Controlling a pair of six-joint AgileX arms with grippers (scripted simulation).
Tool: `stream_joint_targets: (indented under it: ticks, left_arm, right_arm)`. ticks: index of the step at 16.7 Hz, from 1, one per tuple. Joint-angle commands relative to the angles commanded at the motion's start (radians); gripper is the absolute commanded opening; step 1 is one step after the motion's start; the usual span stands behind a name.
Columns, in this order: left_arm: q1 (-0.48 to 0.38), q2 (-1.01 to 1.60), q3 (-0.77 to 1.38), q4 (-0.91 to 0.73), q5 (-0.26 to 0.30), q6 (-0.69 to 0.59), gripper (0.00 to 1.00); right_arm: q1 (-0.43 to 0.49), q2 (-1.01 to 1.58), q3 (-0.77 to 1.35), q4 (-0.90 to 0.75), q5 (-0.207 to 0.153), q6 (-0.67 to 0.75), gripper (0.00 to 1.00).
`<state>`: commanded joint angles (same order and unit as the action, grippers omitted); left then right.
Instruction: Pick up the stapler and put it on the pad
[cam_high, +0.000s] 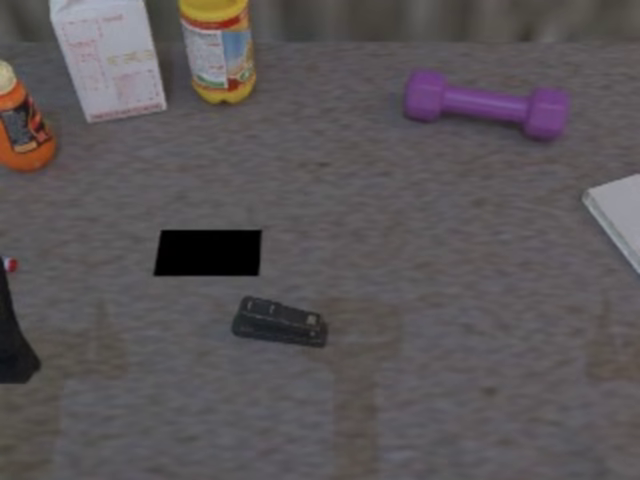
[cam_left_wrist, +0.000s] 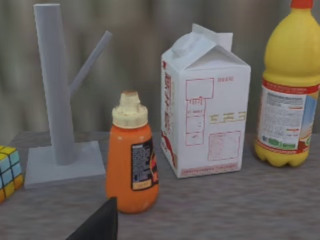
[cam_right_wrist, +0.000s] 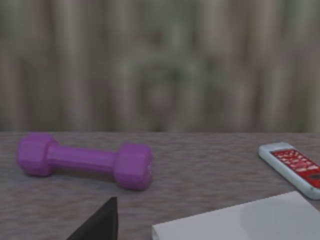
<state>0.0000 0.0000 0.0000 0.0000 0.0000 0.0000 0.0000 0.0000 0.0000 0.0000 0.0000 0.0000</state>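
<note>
The stapler (cam_high: 280, 321) lay flat on the grey tabletop (cam_high: 450, 300), just below centre of the top view, slightly angled. The black pad (cam_high: 208, 252) sat near it, up and to the left, not touching. The left claw (cam_high: 14, 340) showed only as a dark shape at the left edge; whether it was spread could not be told. Only the left wrist view showed a grey stand (cam_left_wrist: 57, 105) and puzzle cube (cam_left_wrist: 10, 170); only the right wrist view showed a red-screened phone (cam_right_wrist: 295, 167) beyond the purple dumbbell (cam_right_wrist: 85, 160).
</note>
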Motion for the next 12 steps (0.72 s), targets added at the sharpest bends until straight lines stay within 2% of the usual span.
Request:
stream_joint_targets:
  ticks: [5, 8, 12]
  left_arm:
    - [-0.027, 0.062, 0.062, -0.046, 0.002, 0.045, 1.00]
    - [-0.085, 0.219, 0.213, -0.153, 0.002, 0.146, 1.00]
    - [-0.191, 0.572, 0.506, -0.362, 0.000, 0.338, 1.00]
  right_arm:
    - [0.000, 0.000, 0.000, 0.000, 0.000, 0.000, 1.00]
    - [0.000, 0.000, 0.000, 0.000, 0.000, 0.000, 1.00]
    - [0.000, 0.000, 0.000, 0.000, 0.000, 0.000, 1.00]
